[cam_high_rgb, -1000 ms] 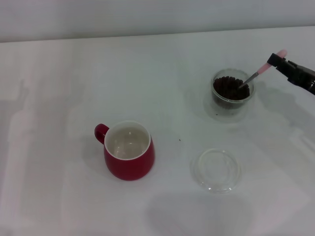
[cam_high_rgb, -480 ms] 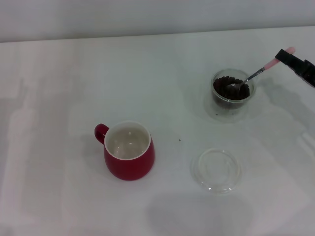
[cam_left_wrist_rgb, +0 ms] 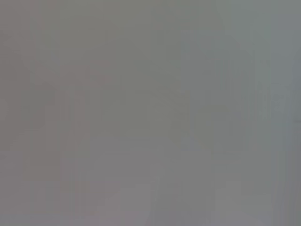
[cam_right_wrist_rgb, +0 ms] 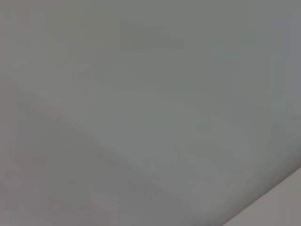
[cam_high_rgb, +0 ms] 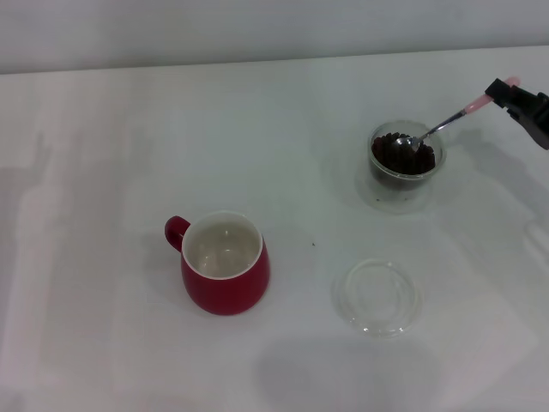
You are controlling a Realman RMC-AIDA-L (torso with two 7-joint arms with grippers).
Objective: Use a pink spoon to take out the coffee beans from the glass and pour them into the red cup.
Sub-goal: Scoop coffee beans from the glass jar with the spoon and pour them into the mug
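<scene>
The right tool (cam_high_rgb: pixel 513 99) pinches the spoon (cam_high_rgb: pixel 446 124), its bowl in the beans (cam_high_rgb: pixel 401 153) inside the glass (cam_high_rgb: pixel 403 182): scooping. Next, lift level toward the cup (cam_high_rgb: pixel 225 275), well away.

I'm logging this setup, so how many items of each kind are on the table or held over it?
Cups: 1, the red cup
Glasses: 1, the glass holding the coffee beans
Spoons: 1, the pink spoon, held by the right gripper
Clear dishes: 1, the shallow dish
Total: 4
</scene>
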